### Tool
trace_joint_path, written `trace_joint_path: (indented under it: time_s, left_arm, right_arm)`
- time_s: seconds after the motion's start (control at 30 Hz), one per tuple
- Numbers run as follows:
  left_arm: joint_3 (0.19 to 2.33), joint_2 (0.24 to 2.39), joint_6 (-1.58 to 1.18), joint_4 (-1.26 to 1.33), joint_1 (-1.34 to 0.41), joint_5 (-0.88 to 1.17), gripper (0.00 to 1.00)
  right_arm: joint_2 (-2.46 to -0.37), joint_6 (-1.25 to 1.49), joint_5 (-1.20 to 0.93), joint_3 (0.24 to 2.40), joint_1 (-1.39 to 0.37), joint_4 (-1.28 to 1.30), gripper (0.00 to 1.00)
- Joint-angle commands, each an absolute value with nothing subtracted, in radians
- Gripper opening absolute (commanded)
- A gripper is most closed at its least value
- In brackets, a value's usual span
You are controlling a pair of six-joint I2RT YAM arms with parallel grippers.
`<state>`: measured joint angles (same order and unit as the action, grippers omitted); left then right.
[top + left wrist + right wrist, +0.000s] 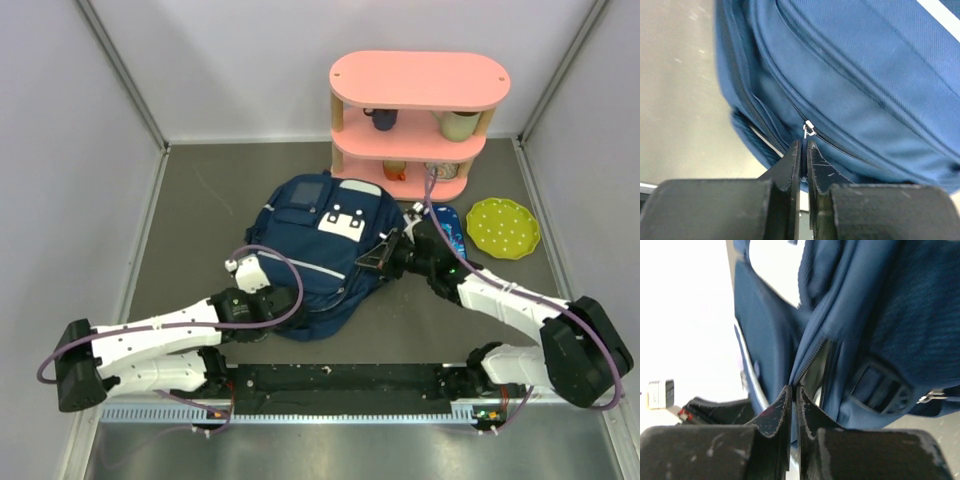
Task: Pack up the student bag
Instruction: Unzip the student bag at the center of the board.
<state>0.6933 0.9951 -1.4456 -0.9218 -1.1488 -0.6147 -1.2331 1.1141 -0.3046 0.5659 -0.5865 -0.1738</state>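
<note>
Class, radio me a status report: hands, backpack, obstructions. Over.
Left hand shut, tips at silver zip pull. Right hand pinching edge of navy blue fabric backpack. Small blue case lies beside right arm.

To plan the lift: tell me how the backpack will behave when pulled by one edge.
The backpack will probably flop: its fabric folds where the right gripper pinches it. Lying broad and low, it is unlikely to roll. Woven cloth should not slip.

One student bag [310, 260], one shelf [420, 80], one plate [502, 228].
</note>
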Motion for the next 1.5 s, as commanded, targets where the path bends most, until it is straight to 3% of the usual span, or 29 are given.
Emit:
trace_joint_path:
  time_s: [0.0, 0.2, 0.37, 0.4, 0.47, 0.53, 0.57, 0.8, 1.1, 1.47]
  left_arm:
    - [0.744, 1.028, -1.534, -1.235, -1.105, -0.791, 0.0]
    - [0.764, 0.988, -1.291, -1.128, -0.898, -0.848, 0.0]
    - [0.752, 0.925, -1.039, -0.876, -0.884, -0.77, 0.0]
    - [0.749, 0.91, -0.981, -0.849, -0.882, -0.723, 0.0]
    - [0.73, 0.896, -0.939, -0.734, -0.897, -0.576, 0.0]
    - [0.709, 0.881, -0.91, -0.684, -0.951, -0.526, 0.0]
    - [0.709, 0.879, -0.908, -0.667, -0.98, -0.52, 0.0]
    - [0.79, 0.972, -0.919, -0.629, -1.192, -0.534, 0.0]
    - [0.862, 1.074, -0.914, -0.546, -1.261, -0.551, 0.0]
    - [0.893, 1.092, -0.881, -0.515, -1.272, -0.557, 0.0]
  right_arm:
    - [-1.23, 1.049, -0.232, 0.705, -0.502, -0.238, 0.0]
    - [-1.244, 1.026, -0.297, 0.768, -0.425, -0.198, 0.0]
    - [-1.253, 1.058, -0.419, 0.755, -0.458, -0.23, 0.02]
    - [-1.243, 1.071, -0.413, 0.712, -0.477, -0.23, 0.17]
    - [-1.195, 1.101, -0.385, 0.663, -0.537, -0.242, 0.29]
    - [-1.164, 1.142, -0.324, 0.598, -0.65, -0.248, 0.48]
    - [-1.143, 1.16, -0.307, 0.577, -0.685, -0.253, 0.52]
    - [-1.028, 1.307, -0.118, 0.41, -0.868, -0.253, 0.54]
    - [-0.96, 1.348, -0.011, 0.408, -0.94, -0.081, 0.55]
    - [-1.055, 1.457, 0.023, 0.407, -1.034, -0.192, 0.54]
